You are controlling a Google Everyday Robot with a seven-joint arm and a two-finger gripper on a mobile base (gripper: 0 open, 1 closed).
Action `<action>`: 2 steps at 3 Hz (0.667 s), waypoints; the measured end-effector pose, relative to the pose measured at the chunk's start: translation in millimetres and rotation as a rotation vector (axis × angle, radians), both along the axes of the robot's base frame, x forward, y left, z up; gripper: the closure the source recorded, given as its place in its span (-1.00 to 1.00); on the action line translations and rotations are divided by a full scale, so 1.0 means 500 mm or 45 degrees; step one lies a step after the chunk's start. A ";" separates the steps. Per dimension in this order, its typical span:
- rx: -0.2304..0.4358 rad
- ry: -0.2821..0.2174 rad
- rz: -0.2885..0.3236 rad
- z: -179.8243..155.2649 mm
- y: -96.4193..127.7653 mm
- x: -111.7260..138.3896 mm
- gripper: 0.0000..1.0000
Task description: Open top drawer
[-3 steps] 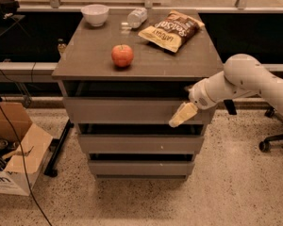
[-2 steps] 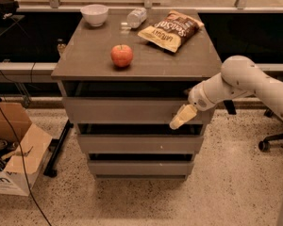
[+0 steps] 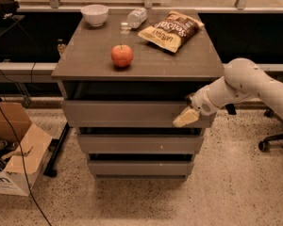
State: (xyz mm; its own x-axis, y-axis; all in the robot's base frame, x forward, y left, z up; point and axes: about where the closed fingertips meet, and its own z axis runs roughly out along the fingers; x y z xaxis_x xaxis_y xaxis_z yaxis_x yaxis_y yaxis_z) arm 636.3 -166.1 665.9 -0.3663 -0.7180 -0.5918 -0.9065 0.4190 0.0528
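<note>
At the right end of the top drawer point(image 3: 127, 114), the widest front just under the cabinet's tabletop point(image 3: 85, 67), the robot's cream-tipped gripper point(image 3: 186, 117) sits against the plain face, reached in by a white arm point(image 3: 245, 81) from the right. It is partly open and closing, but whether it has any grip on the drawer cannot be told. The front has no handle, so the likely failure is a slip off the smooth edge. A pull from one end could also skew the drawer and jam it. A jerk might set the apple point(image 3: 122, 55) rolling off the top. A bowl point(image 3: 95, 14), a bottle point(image 3: 136, 18) and a chip bag point(image 3: 170, 30) sit farther back. An office chair base point(image 3: 273, 140) stands near the arm, which may crowd a backward pull. A cardboard box point(image 3: 14, 147) lies well apart on the left, and nothing on the floor appears to block the drawer's path.
</note>
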 end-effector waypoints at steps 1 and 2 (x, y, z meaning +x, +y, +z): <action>0.000 0.000 0.000 0.009 0.000 0.000 0.31; 0.000 0.000 0.000 0.021 0.000 0.000 0.24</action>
State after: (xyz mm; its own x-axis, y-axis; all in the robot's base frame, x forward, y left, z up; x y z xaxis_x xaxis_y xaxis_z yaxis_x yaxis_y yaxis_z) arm 636.3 -166.1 676.4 -0.3663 -0.7180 -0.5918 -0.9065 0.4189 0.0528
